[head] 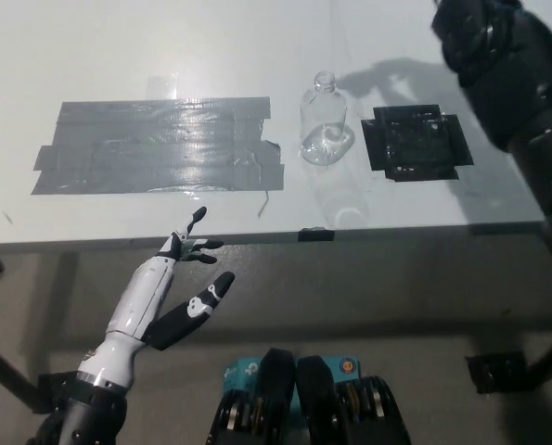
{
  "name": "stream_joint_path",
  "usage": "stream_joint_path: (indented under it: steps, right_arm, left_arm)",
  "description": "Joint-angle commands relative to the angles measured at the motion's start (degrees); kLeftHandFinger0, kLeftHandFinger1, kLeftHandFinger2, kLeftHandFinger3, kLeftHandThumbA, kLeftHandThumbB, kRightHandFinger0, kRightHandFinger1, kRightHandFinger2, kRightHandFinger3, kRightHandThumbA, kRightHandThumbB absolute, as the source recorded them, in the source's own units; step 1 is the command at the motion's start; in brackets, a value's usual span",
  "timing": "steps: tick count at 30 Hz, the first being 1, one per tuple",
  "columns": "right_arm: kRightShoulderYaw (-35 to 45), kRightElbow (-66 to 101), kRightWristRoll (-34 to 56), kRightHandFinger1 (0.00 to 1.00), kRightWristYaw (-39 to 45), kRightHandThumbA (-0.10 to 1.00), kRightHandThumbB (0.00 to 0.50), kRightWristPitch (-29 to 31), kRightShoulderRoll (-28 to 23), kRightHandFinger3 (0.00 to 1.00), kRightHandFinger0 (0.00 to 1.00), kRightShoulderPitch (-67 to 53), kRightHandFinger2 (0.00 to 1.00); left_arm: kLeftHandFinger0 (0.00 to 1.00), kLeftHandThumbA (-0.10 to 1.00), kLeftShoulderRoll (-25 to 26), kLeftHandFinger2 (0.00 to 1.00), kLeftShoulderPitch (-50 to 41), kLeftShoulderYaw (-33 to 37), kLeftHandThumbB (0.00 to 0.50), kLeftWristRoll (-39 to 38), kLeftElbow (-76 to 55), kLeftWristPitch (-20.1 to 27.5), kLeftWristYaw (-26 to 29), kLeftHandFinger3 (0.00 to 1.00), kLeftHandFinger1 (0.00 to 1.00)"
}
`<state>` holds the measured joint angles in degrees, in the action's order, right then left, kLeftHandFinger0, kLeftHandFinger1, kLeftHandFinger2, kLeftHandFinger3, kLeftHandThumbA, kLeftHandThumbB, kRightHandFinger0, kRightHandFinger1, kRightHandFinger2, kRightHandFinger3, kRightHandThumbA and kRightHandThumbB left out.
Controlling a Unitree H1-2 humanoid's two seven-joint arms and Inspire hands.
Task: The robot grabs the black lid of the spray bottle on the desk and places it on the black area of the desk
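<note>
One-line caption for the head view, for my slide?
Lidless clear bottle stands beside black patch; white left hand rests open below the desk.

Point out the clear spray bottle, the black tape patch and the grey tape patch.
Clear glass spray bottle (pixel 323 130), head view, body.
Black tape patch (pixel 417 141), head view, centre.
Grey tape patch (pixel 155 146), head view, centre.
</note>
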<state>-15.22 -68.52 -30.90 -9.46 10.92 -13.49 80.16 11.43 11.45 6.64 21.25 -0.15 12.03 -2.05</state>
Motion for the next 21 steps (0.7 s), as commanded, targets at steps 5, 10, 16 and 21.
stream_joint_path:
  steps: [5,10,16,21]
  right_arm:
    - [2.68,2.17,4.05,0.32,1.11,0.53,0.322,0.83,-4.52,0.57,0.07,4.87,0.51]
    - [5.35,1.51,6.43,0.25,0.77,0.51,0.306,-0.68,-6.21,0.47,0.02,3.76,0.43]
    - [7.61,-0.23,8.66,0.25,0.60,0.55,0.325,-0.18,-7.17,0.43,0.01,0.69,0.42]
    - [7.26,-1.53,8.71,0.37,0.89,0.56,0.369,0.32,-6.34,0.60,0.15,-2.11,0.50]
  left_arm:
    - [0.85,0.84,0.63,0.73,0.01,-0.45,0.000,0.81,-1.75,0.92,0.85,1.00,0.67]
    - [0.83,0.81,0.54,0.73,-0.05,-0.65,0.000,-0.27,-1.42,1.22,0.58,1.00,0.67]
    - [0.82,0.77,0.47,0.71,0.04,-0.72,0.000,-0.53,-1.18,1.21,0.49,1.00,0.65]
    - [0.83,0.75,0.18,0.71,0.00,-0.60,0.000,-0.25,-0.88,1.59,0.86,1.00,0.66]
